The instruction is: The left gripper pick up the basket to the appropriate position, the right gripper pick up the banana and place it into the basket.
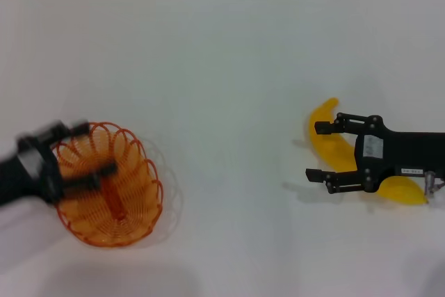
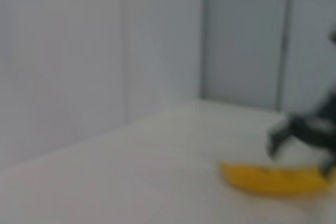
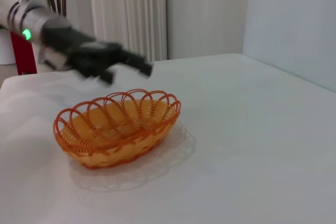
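Left gripper (image 1: 94,149) hovers above the left part of the basket (image 1: 132,193), jaws spread, nothing pinched; seen from the right wrist it hangs just over the rim, no contact I can make out. Basket sits flat on the desk (image 1: 222,67), left side.

Right gripper (image 1: 318,151) is over the banana (image 1: 327,140), jaws spread wide, one finger either side of the fruit's middle. Banana lies on the desk, right side, well apart from the basket; part of it is hidden under the gripper body.

Risks, as I judge them:
- Left jaws may close on a thin wire loop and slip, tipping the basket.
- Curved, smooth banana could roll or squirt out if clamped off-centre.
- Basket moved late: banana dropped short.
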Robot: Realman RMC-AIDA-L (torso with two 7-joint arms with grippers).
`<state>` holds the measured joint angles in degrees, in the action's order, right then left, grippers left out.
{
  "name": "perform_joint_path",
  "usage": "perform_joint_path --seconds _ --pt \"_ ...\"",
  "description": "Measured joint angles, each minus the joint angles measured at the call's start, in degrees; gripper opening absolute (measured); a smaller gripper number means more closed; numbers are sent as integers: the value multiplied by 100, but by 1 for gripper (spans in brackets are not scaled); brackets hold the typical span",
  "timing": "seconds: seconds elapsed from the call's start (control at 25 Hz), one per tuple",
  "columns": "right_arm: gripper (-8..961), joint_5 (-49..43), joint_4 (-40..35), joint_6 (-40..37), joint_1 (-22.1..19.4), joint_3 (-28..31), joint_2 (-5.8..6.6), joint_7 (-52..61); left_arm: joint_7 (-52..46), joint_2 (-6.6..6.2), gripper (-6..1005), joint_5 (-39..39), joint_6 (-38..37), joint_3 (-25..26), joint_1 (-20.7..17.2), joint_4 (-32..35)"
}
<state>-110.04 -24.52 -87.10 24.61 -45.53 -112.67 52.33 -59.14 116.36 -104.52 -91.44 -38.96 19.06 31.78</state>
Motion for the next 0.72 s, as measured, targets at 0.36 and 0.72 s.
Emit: perform_joint_path --seconds 0.36,0.72 --pt "878 1 0 -5 56 0 18 43 -3705 -365 894 -2316 83 368 1441 1892" --pt "876 0 13 -13 205 -13 26 57 -2867 69 866 -4439 -44 77 2024 3023"
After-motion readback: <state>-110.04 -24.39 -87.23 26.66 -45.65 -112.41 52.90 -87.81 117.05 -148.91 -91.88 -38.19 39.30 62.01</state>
